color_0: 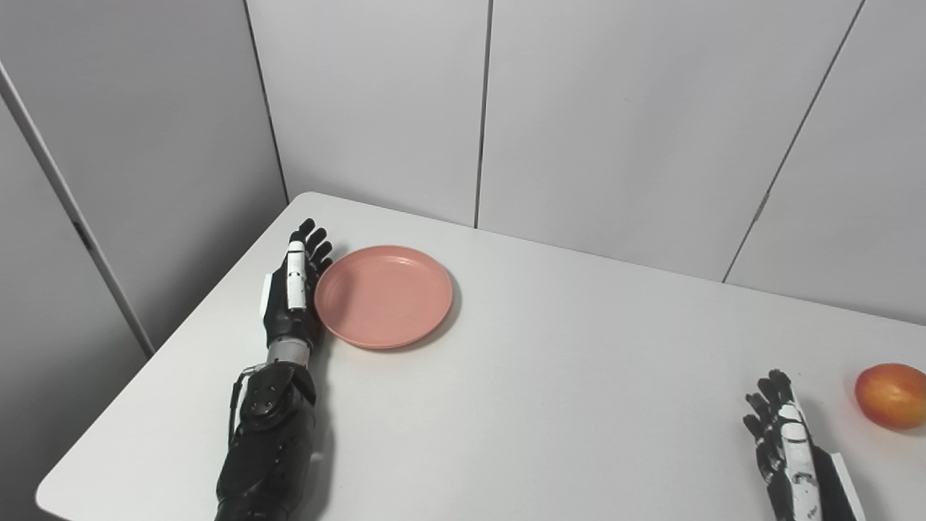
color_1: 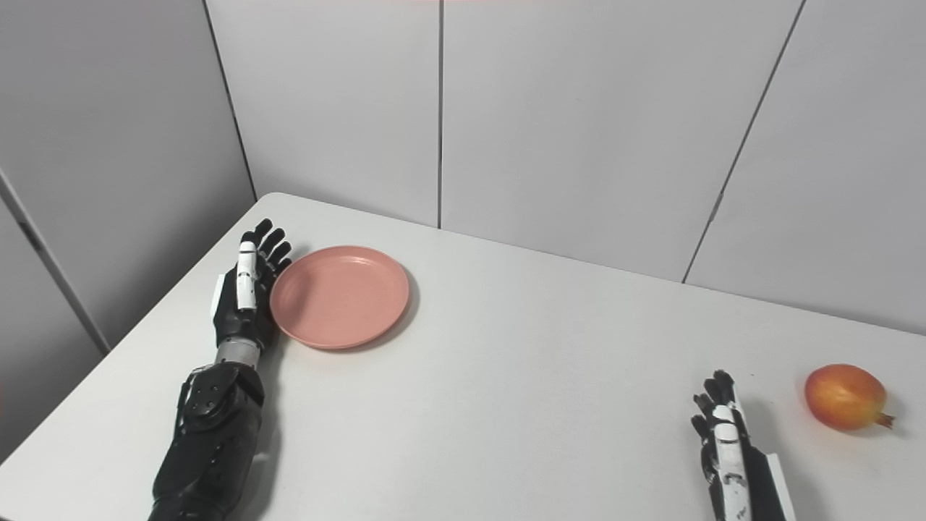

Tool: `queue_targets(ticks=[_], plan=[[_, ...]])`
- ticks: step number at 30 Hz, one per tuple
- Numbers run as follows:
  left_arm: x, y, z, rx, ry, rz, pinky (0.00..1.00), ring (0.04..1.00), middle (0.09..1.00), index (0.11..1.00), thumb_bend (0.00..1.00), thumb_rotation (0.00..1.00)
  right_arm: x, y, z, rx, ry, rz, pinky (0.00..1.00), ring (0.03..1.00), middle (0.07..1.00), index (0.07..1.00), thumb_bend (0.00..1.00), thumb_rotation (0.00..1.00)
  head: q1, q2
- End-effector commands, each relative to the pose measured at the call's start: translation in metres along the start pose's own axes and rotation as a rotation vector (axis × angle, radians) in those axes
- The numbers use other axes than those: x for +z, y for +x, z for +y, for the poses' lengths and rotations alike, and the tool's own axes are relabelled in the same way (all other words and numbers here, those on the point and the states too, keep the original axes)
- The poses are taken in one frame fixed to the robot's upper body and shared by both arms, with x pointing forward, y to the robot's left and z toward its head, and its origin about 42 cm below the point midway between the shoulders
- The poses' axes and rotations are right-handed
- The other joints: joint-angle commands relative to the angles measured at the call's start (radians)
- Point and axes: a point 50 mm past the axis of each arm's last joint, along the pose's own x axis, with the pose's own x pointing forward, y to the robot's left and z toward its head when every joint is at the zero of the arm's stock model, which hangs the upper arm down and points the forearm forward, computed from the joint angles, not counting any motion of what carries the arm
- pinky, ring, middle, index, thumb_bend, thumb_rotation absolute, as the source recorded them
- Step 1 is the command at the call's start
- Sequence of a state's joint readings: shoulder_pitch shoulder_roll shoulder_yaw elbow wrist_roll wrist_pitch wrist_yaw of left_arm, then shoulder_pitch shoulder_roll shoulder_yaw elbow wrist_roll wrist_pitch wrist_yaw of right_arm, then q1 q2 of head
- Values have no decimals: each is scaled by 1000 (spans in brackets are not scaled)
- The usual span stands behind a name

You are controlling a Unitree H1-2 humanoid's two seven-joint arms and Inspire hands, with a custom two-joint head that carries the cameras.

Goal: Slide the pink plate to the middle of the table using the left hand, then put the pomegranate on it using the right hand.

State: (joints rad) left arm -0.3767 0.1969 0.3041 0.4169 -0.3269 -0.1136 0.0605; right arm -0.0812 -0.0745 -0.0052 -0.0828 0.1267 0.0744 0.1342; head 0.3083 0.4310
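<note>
Our left hand (color_0: 293, 289) is flat with fingers spread, holding nothing, pressed up against the pink plate's (color_0: 383, 297) left rim on the white table (color_0: 550, 376). Right hand (color_1: 727, 449) sits empty too, fingers apart, near the pomegranate (color_1: 845, 396) at the far right.

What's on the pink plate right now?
Nothing: the pink plate shows only its bare inside. The pomegranate sits on the table far right, beside the right hand. The left hand stands against the plate's left rim.
</note>
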Motion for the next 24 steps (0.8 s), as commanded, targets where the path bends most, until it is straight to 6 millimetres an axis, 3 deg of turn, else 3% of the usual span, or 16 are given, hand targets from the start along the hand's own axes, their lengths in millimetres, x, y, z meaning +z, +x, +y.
queue_targets(ticks=[1, 24], plan=[[-13, -9, -9, -25, 13, 63, 920, 910, 913, 885, 422, 1000, 14, 6, 1, 16, -8, -76, 1000, 1000, 1000, 1000, 177, 1000, -1, 2], [-9, -21, -62, -138, 20, 107, 909, 894, 901, 881, 391, 1000, 12, 7, 8, 14, 5, -65, 1000, 995, 1000, 1000, 192, 1000, -28, 19]])
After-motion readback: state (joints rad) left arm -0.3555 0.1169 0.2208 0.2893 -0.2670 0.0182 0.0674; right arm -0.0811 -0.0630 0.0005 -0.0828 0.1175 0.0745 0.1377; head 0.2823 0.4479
